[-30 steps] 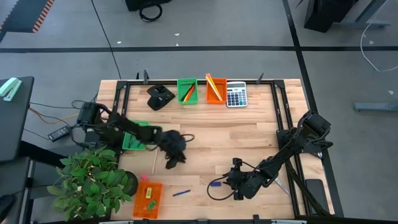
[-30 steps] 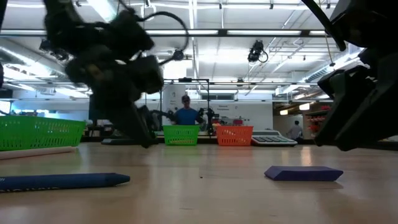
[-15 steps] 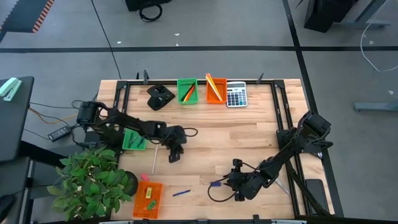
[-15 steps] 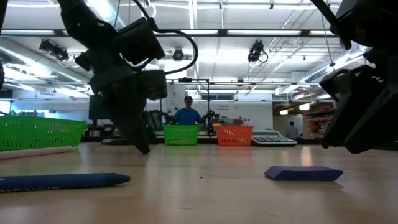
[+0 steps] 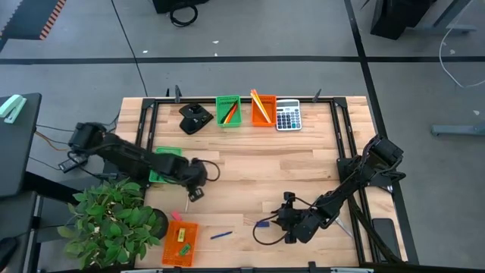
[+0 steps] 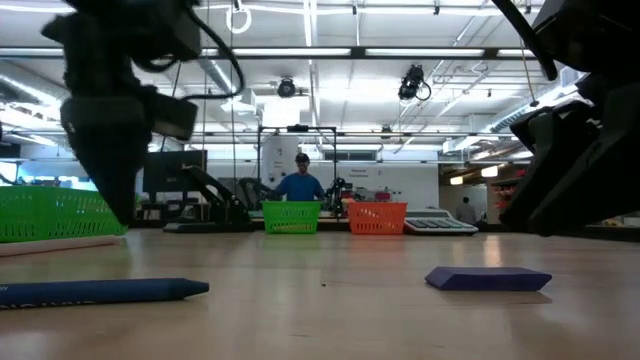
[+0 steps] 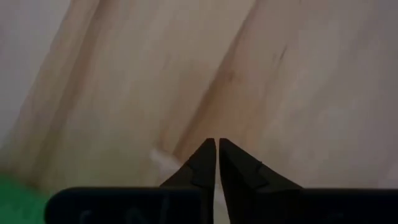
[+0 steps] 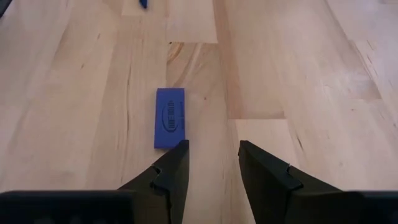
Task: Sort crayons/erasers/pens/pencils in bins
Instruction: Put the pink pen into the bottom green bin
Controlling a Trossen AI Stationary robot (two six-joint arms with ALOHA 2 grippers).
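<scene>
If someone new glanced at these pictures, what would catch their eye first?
Probably the left gripper, tips pinched over a pale pencil beside the green bin. Next, the right gripper, open just short of a blue eraser near the table's front edge.

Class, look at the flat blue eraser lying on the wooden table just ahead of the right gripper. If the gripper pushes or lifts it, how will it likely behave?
The blue eraser is a flat slab lying on its broad face, so it should slide, not roll or tip. It looks small and solid, so probably light and stiff. The open right gripper sits beside it, so a straight close would likely miss it.
</scene>
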